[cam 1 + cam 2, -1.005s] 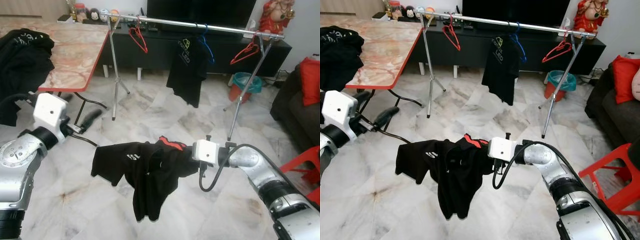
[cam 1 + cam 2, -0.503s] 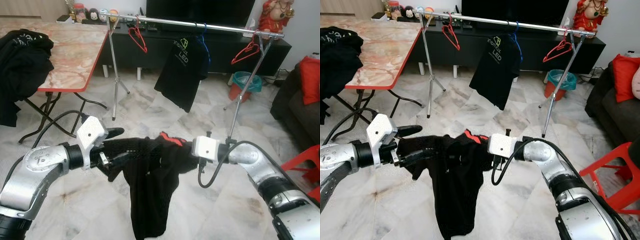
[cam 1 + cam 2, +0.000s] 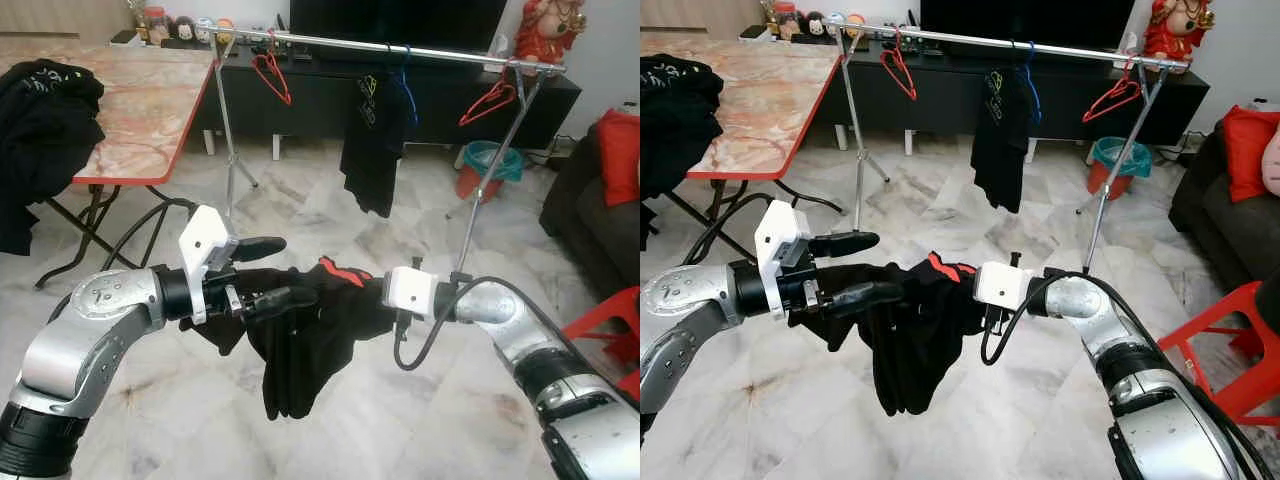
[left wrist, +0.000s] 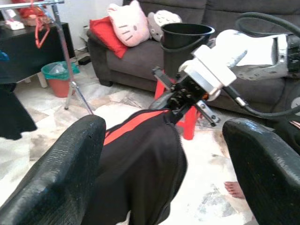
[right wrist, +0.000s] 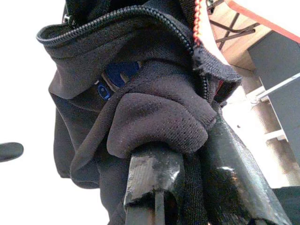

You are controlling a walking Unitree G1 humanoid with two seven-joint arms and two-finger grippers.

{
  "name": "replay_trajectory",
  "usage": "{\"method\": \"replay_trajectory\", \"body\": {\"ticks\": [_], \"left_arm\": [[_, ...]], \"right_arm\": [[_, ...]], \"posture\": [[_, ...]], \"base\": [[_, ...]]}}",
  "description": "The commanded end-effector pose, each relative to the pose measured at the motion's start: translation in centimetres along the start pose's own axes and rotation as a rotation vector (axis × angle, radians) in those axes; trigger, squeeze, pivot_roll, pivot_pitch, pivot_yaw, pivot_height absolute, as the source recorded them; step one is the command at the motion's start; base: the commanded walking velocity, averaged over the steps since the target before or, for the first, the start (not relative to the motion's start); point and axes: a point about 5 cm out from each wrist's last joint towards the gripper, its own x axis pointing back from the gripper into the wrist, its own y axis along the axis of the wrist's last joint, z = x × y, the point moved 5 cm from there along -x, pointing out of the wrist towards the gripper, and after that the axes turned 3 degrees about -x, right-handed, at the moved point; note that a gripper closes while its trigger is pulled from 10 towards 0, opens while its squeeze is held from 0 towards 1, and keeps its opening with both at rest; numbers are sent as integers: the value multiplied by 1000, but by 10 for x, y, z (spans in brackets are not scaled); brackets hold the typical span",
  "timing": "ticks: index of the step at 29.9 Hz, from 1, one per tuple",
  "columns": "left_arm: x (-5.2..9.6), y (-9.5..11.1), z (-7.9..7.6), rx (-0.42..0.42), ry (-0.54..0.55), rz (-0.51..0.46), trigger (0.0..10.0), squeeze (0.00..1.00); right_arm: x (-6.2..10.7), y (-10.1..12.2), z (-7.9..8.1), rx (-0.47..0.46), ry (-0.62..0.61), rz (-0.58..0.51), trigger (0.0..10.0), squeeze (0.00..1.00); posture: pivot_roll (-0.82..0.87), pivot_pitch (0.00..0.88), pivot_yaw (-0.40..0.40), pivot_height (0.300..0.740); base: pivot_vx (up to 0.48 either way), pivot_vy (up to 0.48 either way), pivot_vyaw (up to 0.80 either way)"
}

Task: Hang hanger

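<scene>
marble floor (image 3: 150, 400) | black garment (image 3: 300, 330) clamped in R gripper (image 5: 187, 154) jaws | L gripper (image 3: 262, 270) jaws wide, straddling it

i can't read any text from here. the black shirt (image 3: 375, 150) hanging on the rail (image 3: 400, 46) carries a small yellow-green print near its top, turned edge-on and too small to make out. the black garment (image 3: 910, 320) in front of me has no lettering facing the cameras. the jars and figures (image 3: 185, 25) at the far end of the worktop (image 3: 150, 100) are too small for any label to be read.
</scene>
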Motion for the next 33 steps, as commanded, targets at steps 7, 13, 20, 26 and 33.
{"method": "replay_trajectory", "body": {"ticks": [7,13,20,26,33], "left_arm": [[-8,-5,-1,-34,-2,50,6157,0],[-10,-4,2,-31,19,40,3412,0],[-10,-3,3,-26,26,38,0,0],[-10,-4,3,-23,27,38,0,0],[-9,-6,5,-34,38,56,0,0]], "right_arm": [[3,10,-12,23,-36,-37,0,0],[2,11,-13,25,-31,-42,0,0],[2,11,-12,20,-23,-46,0,0],[2,12,-11,19,-21,-47,0,0],[2,12,-12,19,-17,-46,0,0]], "posture": [[106,0,-54,740],[106,0,-55,740],[106,0,-56,740],[107,0,-57,740],[106,0,-57,740]], "base": [[0,0,0],[0,0,0],[0,0,0],[0,0,0],[0,0,0]]}}
